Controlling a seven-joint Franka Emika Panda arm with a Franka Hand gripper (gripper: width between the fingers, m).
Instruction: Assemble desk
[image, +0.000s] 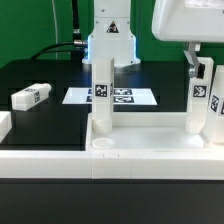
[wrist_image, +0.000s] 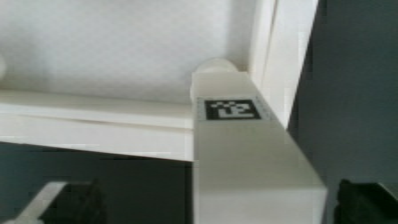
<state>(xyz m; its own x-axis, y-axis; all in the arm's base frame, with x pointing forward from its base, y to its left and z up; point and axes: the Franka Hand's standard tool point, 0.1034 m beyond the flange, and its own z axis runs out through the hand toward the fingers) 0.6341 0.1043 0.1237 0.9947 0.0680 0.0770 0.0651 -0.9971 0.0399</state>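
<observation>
The white desk top lies along the front of the table with its rim up. Three tagged square legs stand upright in it: one near the middle and two at the exterior view's right. My gripper hangs over one of the right legs, open, one finger on each side of its upper end. In the wrist view that leg runs between my dark fingertips, with a gap showing on at least one side, and its foot sits at a corner of the desk top. A fourth leg lies loose at the left.
The marker board lies flat behind the middle leg, in front of the arm's base. A white piece shows at the exterior view's left edge. The table is black, and a green wall stands behind it.
</observation>
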